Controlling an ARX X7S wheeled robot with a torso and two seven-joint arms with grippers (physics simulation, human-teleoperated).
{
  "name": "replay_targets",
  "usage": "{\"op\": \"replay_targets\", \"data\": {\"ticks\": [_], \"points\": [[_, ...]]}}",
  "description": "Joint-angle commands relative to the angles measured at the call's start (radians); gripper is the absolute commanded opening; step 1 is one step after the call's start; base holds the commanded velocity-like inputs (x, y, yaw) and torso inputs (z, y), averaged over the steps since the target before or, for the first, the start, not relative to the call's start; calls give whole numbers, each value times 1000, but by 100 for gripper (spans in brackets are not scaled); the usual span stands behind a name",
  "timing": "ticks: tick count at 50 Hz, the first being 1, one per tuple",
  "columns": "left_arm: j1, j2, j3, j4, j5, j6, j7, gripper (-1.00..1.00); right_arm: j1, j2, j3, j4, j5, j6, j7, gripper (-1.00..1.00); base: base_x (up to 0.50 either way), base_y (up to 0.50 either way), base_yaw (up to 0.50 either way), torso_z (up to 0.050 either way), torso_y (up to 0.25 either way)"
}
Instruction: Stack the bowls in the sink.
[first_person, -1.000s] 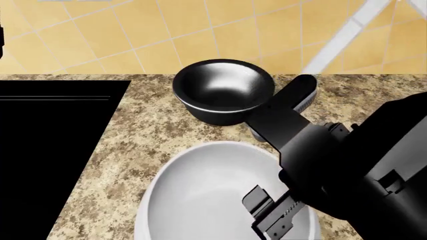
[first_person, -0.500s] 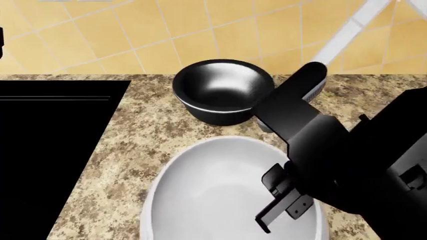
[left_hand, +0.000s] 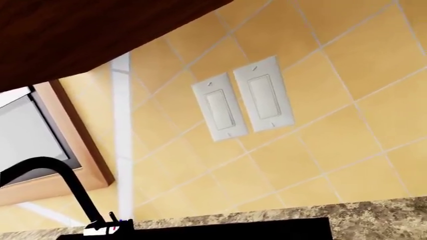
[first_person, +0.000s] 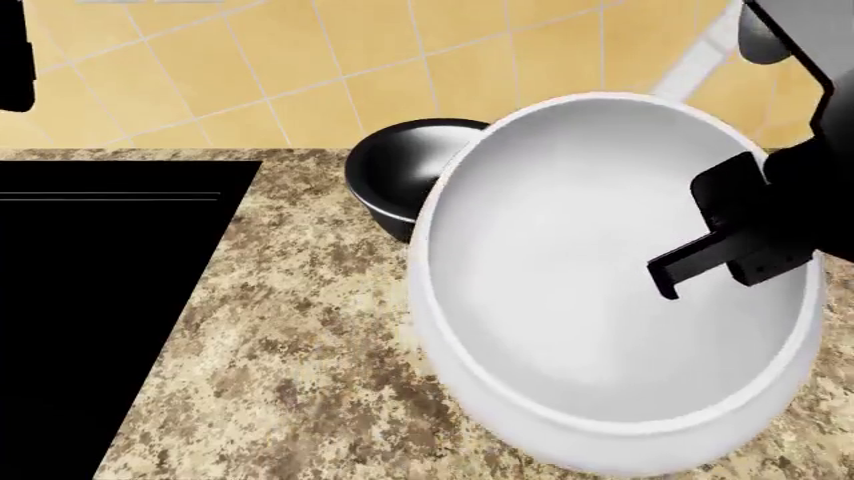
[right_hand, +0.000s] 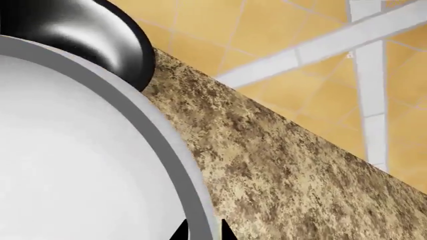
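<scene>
**White bowl held clear of the counter, sink not yet reached**

The white bowl is seen raised above the granite counter, tilted so that its open side faces the head camera. It is held at its rim by the right gripper: one finger lies inside the bowl, and in the right wrist view two dark fingertips are seen straddling the rim. The fingers are thus clamped on the bowl's thin wall, with only the rim between them.

The black bowl is found on the counter just behind the white bowl, partly hidden by it, upright with its black inside showing. The sink lies well to the left of the white bowl, across a stretch of granite. Neither bowl is in it yet.

A slip is judged the main risk: a glossy, wide bowl is pinched at one edge only, so it could pivot or slide out during the carry to the sink. The black bowl could also be struck by the white bowl's lower rim if the carry were begun too low, since the two are so near.

Only a dark part of the left gripper is shown, at the top left edge of the head view; the tiled wall, two switches and the faucet appear in the left wrist view, so the state of its fingers cannot be told.
</scene>
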Motion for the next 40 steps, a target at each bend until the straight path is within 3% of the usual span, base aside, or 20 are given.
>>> {"op": "replay_targets", "data": {"ticks": [1, 10, 25, 40], "points": [[74, 55, -19, -12, 59, 100, 60, 100, 54, 119, 35, 57, -23, 87, 48, -100, 0, 0, 0, 0, 0], [153, 175, -19, -84, 169, 201, 163, 100, 54, 238, 0, 1, -18, 110, 48, -100, 0, 0, 0, 0, 0], [170, 372, 3, -257, 189, 279, 234, 100, 54, 263, -8, -33, -7, 78, 48, -100, 0, 0, 0, 0, 0], [237, 512, -7, -463, 58, 398, 123, 100, 53, 277, -35, -65, -10, 50, 47, -100, 0, 0, 0, 0, 0]]}}
